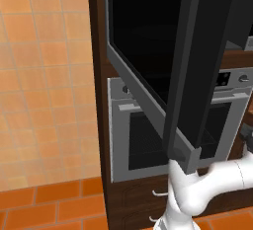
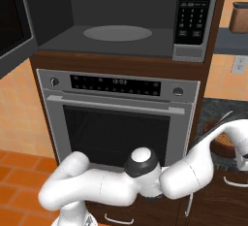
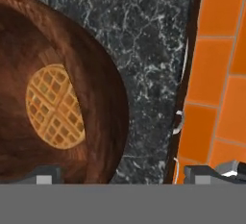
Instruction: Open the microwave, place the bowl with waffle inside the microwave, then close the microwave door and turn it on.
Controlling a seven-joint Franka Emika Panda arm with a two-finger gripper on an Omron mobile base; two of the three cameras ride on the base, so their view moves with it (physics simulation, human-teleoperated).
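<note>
1. The kitchen has an orange tiled floor (image 1: 44,194), a pale orange tiled wall (image 1: 44,76), and a tall dark wood cabinet (image 2: 116,61) holding two appliances, one above the other.
2. The microwave (image 2: 121,21) sits in the upper slot. Its cavity is open and dark, with a flat round turntable (image 2: 117,33) on its floor and a keypad panel (image 2: 194,11) down its right side.
3. The microwave door (image 1: 148,61) stands swung out to the left on a vertical hinge, its black glass face turned edge-on toward the room, the thick grey strip along its bottom.
4. Below it is the silver oven (image 2: 118,118), shut, with a display strip, two knobs and a bar handle.
5. The arm (image 2: 121,181) lies low and folded in front of the oven, then reaches right and up over a dark speckled stone bench (image 3: 149,50).
6. The bowl (image 3: 103,88), brown wood, rests on that bench to the right of the oven; in the right base view its rim (image 2: 224,143) peeks out behind the arm.
7. The round waffle (image 3: 54,106) lies flat in the bowl's bottom.
8. The gripper (image 3: 122,174) looks straight down, its fingers spread wide apart and holding nothing: one tip (image 3: 43,174) over the bowl's inside, the other (image 3: 206,174) past the bench edge.
9. Between bowl wall and bench edge lies a strip of bare stone; beyond the edge are drawer handles (image 3: 178,122) and floor.
</note>
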